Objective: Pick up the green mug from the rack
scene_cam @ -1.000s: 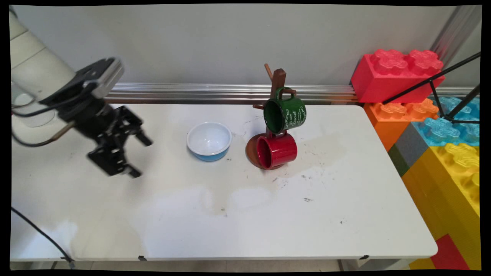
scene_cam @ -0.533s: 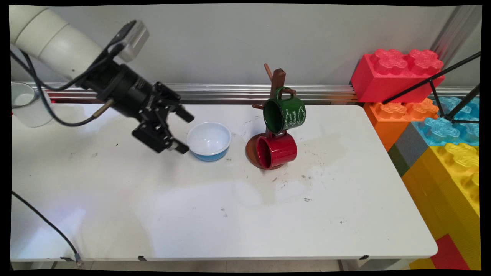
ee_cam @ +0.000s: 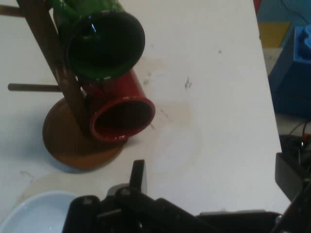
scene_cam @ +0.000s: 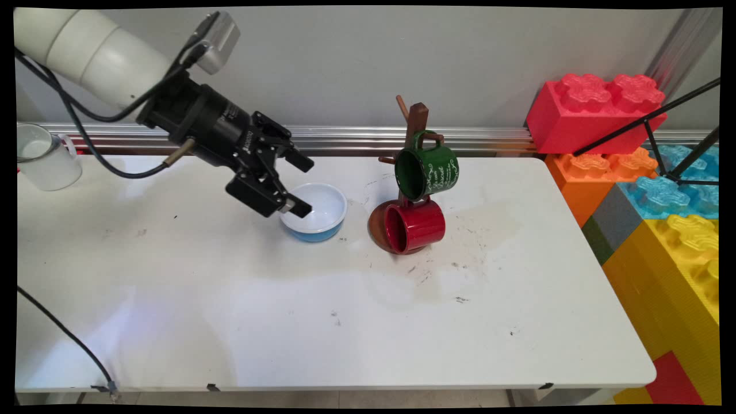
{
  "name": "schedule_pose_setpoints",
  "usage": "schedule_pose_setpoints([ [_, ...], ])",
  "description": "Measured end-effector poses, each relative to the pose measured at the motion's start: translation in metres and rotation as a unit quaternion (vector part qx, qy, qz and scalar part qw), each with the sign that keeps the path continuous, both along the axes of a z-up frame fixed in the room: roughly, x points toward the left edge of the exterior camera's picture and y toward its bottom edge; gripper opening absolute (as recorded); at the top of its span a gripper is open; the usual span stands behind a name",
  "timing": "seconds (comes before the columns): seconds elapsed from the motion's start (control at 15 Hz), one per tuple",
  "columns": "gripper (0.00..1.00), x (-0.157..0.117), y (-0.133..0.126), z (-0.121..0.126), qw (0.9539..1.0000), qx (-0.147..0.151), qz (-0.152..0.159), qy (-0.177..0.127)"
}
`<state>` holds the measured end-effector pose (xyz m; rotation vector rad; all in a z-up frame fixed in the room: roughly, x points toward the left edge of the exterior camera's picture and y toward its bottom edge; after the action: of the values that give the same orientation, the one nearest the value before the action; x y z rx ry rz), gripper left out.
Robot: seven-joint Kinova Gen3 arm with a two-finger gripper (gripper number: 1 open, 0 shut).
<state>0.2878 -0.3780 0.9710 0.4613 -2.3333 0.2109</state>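
Note:
My black gripper (scene_cam: 305, 187) is open and hangs over the left rim of a white bowl with a blue outside (scene_cam: 319, 215). Its lower finger (scene_cam: 299, 208) shows in front of the bowl's near-left edge. To the right of the bowl stands a brown wooden mug tree (scene_cam: 416, 122) carrying a green mug (scene_cam: 430, 171) above a red mug (scene_cam: 417, 226), both with their mouths turned toward the gripper. In the hand view the open gripper (ee_cam: 214, 177) points past the bowl (ee_cam: 34, 213) at the green mug (ee_cam: 104, 43), the red mug (ee_cam: 121, 114) and the tree's round base (ee_cam: 70, 145).
A white mug (scene_cam: 46, 160) stands at the table's far left edge. Large toy bricks, red (scene_cam: 595, 109), orange, blue and yellow, are stacked off the table's right end, with black rods (scene_cam: 650, 118) crossing them. A black cable (scene_cam: 63, 339) trails over the front left corner.
The arm swung right and rose from the table's left side until the gripper came over the bowl's left rim. The fingers stayed open. Bowl, mugs and tree have not moved.

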Motion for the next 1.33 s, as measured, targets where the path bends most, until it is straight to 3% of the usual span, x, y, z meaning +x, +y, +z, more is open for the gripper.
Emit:
schedule_pose_setpoints([
  [0.73, 1.00, -0.068, -0.009, -0.016, 0.9957, 0.037, 0.072, 0.045],
  [1.33, 1.00, -0.114, -0.041, -0.039, 0.9901, 0.046, 0.110, 0.073],
])
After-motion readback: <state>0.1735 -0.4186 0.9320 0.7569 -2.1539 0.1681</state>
